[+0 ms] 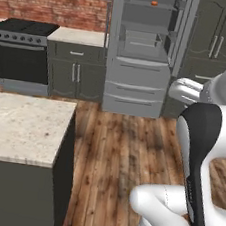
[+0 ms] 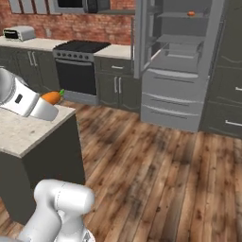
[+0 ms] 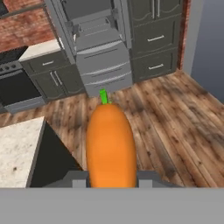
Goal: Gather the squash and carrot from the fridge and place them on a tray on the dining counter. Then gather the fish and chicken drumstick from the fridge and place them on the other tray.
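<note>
- The gripper [image 3: 111, 180] is closed on the carrot [image 3: 110, 144]. In the hand view the 2 fingers sit tight against the fat end of the carrot, 1 on each side, and they are mostly hidden behind it.
- The carrot is orange with a small green stem. Its stem end points away from the hand, toward the fridge [image 3: 98, 57].
- In the right base view the carrot [image 2: 52, 97] pokes out past the white hand, up in the air near the far corner of the counter [image 2: 19, 130]. It does not touch the counter top.
- The counter has a pale stone top and dark sides. It stands well apart from the fridge, with brown wood floor [image 2: 156, 175] between them.
- The fridge [image 1: 140, 53] is grey and its top doors stand open. You can see the shelves inside, and 3 shut drawers sit below them.
- A small orange thing [image 1: 154, 3] lies on a high shelf of the fridge. It is too small to tell what it is, maybe some food.
- Left of the fridge, in the left base view, are dark cabinets and then a black stove [image 1: 23, 53].
- A red brick wall [image 1: 53, 7] runs behind the stove, to the left of the fridge.
- In the right base view a white toaster oven [image 2: 19, 33] sits on the back counter, far to the left of the fridge.
</note>
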Motion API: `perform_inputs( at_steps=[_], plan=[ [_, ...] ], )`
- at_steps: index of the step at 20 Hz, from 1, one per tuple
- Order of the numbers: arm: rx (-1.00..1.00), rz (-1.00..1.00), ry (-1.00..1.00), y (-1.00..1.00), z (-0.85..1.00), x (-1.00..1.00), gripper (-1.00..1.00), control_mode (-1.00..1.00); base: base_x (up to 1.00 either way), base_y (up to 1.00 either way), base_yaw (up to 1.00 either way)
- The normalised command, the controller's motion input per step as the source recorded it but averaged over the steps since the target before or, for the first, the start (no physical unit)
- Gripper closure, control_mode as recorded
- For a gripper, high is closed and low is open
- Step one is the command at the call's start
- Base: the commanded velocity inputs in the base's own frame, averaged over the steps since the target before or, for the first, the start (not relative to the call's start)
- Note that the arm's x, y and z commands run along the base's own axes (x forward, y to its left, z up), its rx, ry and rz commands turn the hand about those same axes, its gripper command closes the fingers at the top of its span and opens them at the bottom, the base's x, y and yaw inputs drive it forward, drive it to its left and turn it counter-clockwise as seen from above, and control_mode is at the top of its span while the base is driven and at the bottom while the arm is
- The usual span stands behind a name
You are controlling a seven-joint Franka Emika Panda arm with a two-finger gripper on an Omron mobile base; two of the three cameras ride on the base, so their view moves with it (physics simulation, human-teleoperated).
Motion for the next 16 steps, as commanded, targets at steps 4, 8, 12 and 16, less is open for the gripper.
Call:
perform_inputs(
  at_steps=[4, 8, 12, 16],
  plan=[
    [0.00, 0.00, 0.00, 0.00, 0.00, 0.00, 1.00, 1.00, -0.42, 0.99, 0.01],
    [0.00, 0.00, 0.00, 0.00, 0.00, 0.00, 1.00, 1.00, -0.16, 1.00, 0.00],
    [0.00, 0.00, 0.00, 0.00, 0.00, 0.00, 1.00, 1.00, -0.08, 1.00, 0.00],
    [0.00, 0.00, 0.00, 0.00, 0.00, 0.00, 1.00, 1.00, -0.02, 1.00, 0.00]
  ],
)
